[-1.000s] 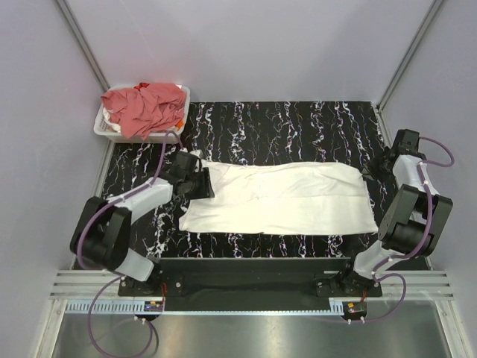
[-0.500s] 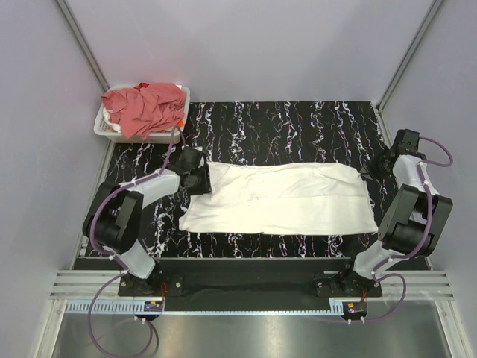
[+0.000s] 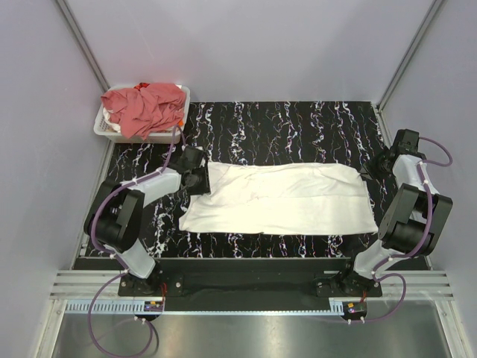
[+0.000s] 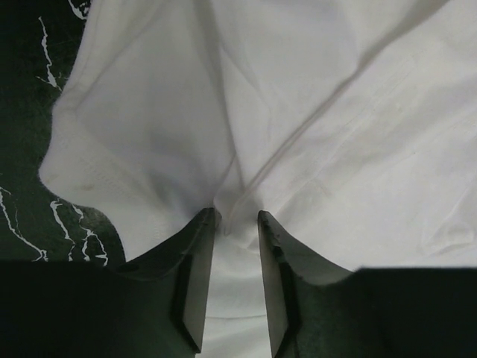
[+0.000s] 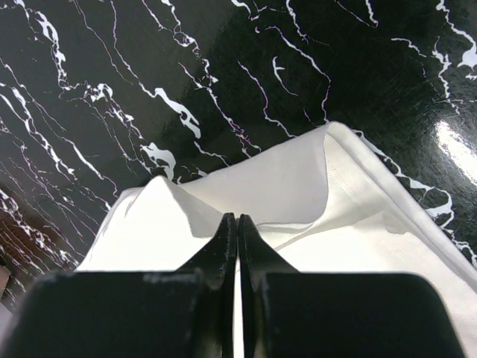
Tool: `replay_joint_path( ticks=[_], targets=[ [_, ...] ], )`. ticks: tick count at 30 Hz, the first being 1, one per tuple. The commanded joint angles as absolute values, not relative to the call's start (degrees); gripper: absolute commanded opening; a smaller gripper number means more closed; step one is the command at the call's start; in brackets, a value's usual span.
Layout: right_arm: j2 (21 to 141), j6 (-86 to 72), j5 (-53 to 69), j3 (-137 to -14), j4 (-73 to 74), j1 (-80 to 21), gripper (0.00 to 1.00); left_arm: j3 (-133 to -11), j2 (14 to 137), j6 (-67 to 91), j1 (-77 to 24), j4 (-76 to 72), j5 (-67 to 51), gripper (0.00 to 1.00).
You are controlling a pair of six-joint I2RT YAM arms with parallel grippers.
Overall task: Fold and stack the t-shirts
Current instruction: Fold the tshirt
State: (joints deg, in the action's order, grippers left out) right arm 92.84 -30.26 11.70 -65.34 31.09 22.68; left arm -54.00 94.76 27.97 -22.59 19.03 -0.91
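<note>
White t-shirt [image 3: 279, 198] flat on table [image 3: 283, 127], long axis left to right.

Each arm, left [image 3: 112, 222] and right [image 3: 411, 215], consists of bulky black joint housings linked by white shell segments, mounted on a black base [image 3: 141, 282] that is bolted to a black crossbar [image 3: 246, 273] beside a ribbed aluminium rail [image 3: 246, 307]. A lavender cable [image 3: 170, 149] runs in loose loops along each arm and curls out below its base, where a small orange-red connector is fitted. The left gripper [image 4: 235, 218] and right gripper [image 5: 237, 218] carry matte black wedge-shaped fingers [image 4: 192, 283] with flat inner faces tapering to thin tips.
</note>
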Motion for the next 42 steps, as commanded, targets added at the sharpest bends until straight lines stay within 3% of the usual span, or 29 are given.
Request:
replay_joint_path(
  ticks=[1, 12, 18, 24, 32, 37, 41, 42],
  targets=[
    [93.08, -30.15, 13.01, -67.59, 29.71, 22.94, 0.0, -56.34, 92.55, 28.3, -23.73, 21.52, 4.99, 0.38],
    [92.99, -30.32, 13.8, -67.5, 29.71, 22.94, 0.0, -63.8, 93.6, 25.4, -31.64, 29.27, 19.42, 0.44],
    [92.9, -30.06, 14.06, -67.41, 29.79, 22.94, 0.0, -67.4, 99.21, 23.91, -31.46, 29.88, 18.2, 0.56],
    [93.34, -29.79, 14.06, -67.41, 29.79, 22.94, 0.0, -69.61, 103.97, 22.06, -30.32, 28.22, 12.75, 0.56],
    [94.04, -29.71, 14.24, -67.67, 29.79, 22.94, 0.0, -67.15, 103.89, 23.55, -30.41, 26.19, 10.19, 0.35],
    [94.04, -29.8, 14.41, -67.59, 29.79, 22.94, 0.0, -66.27, 101.78, 24.17, -30.32, 26.89, 12.3, 0.33],
    [94.04, -29.97, 14.5, -67.59, 29.79, 22.94, 0.0, -65.83, 100.64, 24.52, -30.32, 27.33, 12.48, 0.21],
    [93.96, -29.97, 14.59, -67.59, 29.79, 22.94, 0.0, -65.74, 100.55, 24.61, -30.32, 27.51, 12.39, 0.13]
  ],
)
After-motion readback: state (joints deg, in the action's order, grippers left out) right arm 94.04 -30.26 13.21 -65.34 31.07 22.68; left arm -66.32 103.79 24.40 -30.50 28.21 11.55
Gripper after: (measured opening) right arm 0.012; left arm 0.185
